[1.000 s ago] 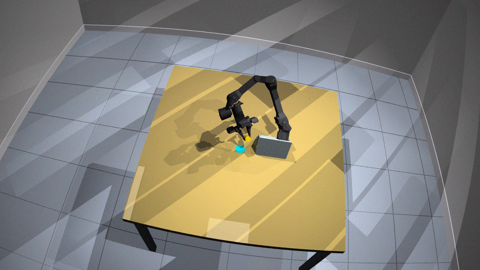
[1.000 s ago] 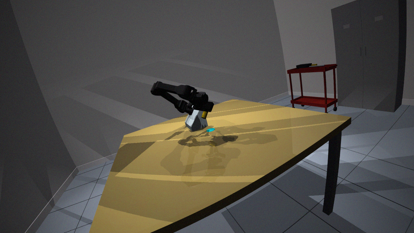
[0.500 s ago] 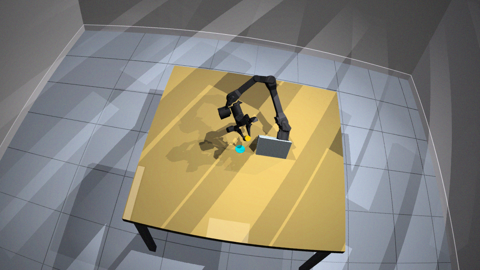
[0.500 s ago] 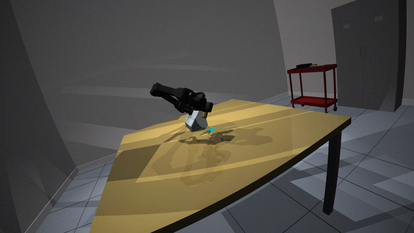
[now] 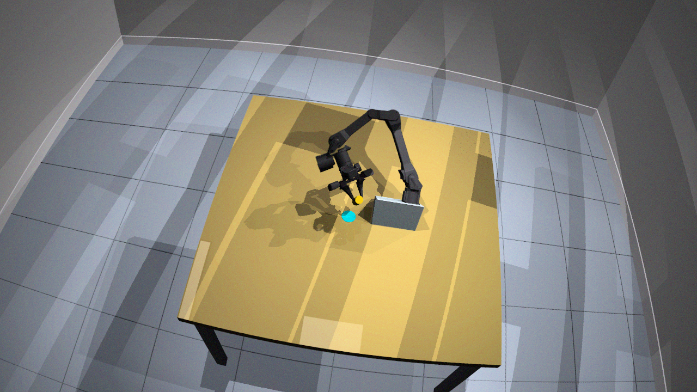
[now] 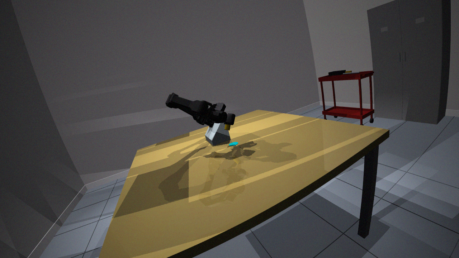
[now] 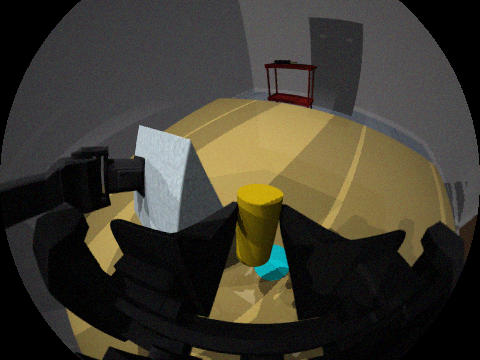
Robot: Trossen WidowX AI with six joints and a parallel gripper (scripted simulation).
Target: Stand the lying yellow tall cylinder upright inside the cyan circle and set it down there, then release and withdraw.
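Observation:
The yellow cylinder (image 5: 359, 200) (image 6: 227, 127) (image 7: 257, 225) is held in the air, roughly upright, above the table. My gripper (image 5: 358, 198) (image 7: 259, 208) is shut on it, one finger on each side. In the exterior view the fingers are hidden behind dark gripper parts. The cyan circle (image 5: 348, 216) (image 6: 233, 144) (image 7: 272, 270) lies flat on the table, a little beyond the cylinder. In the wrist view the cylinder's lower end overlaps part of the circle. In the exterior view a gap shows between the cylinder's lower end and the table.
A grey-white slanted block (image 5: 397, 213) (image 6: 218, 136) (image 7: 165, 175) stands on the table (image 5: 273, 273) (image 6: 272, 173) as the arm's base, close to the circle and the gripper. A red cart (image 6: 348, 76) (image 7: 291, 66) stands off beyond the table.

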